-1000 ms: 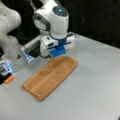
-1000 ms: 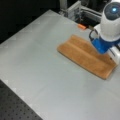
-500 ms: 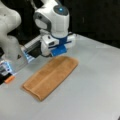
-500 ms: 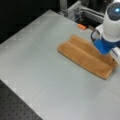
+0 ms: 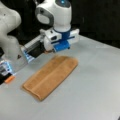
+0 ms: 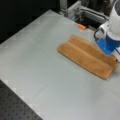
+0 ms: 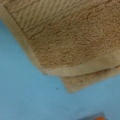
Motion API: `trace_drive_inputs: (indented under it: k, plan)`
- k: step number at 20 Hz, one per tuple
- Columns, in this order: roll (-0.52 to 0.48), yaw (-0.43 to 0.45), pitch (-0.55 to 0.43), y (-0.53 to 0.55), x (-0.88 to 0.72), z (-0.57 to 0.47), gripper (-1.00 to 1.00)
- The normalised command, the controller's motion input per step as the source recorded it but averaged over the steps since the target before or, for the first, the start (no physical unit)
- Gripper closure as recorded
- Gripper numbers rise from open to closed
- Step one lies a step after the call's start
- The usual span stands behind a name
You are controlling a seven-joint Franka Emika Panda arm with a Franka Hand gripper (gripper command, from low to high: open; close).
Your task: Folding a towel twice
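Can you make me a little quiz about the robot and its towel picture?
1. True or false: the orange-brown terry cloth towel lies as a long folded strip on the grey metal table.
2. Near which end of the towel is the white and blue end effector in a front view: A) the top end, B) the bottom end, C) it is nowhere near?
3. Fill in: in the wrist view, the towel corner shows ___ layers of cloth.

Key: 1 true. 2 A. 3 two.
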Motion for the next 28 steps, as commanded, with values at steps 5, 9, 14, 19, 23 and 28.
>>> trace_drive_inputs:
  k: [5,9,14,19,23,28]
  plan:
    - [-0.206,0.106,-0.058,0.23,0.50,0.16,-1.00]
    - [-0.251,0.190,0.024,0.25,0.60,0.21,-1.00]
    - [-0.333,0.136,0.102,0.29,0.58,0.16,-1.00]
    - [-0.286,-0.034,0.163,0.28,0.40,0.07,-1.00]
    - [-0.223,-0.068,0.192,0.25,0.26,0.00,-1.00]
    - [-0.159,-0.056,0.197,0.20,0.20,0.03,-1.00]
